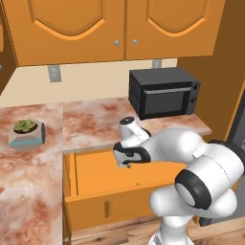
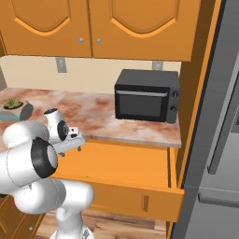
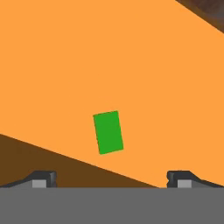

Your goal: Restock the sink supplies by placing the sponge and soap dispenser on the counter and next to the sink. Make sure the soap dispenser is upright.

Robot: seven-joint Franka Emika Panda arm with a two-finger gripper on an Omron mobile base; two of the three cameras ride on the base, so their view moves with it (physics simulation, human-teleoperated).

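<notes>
End effector (image 3: 111, 179): fingers apart, empty, hovering over the open drawer (image 1: 86, 191).
Sponge (image 3: 108, 131): flat on the drawer floor, below the fingertips.
Risk: flat sponge, descent stopping short closes on air.

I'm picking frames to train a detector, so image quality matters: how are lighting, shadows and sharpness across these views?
Left base view: even, flat rendered light, soft edges, no glare on the microwave. Right base view: likewise flat, the open drawer uniformly orange, barely shaded. Hand view: the sponge is crisp, bright green, casts no visible shadow; gripper tips slightly soft.
</notes>
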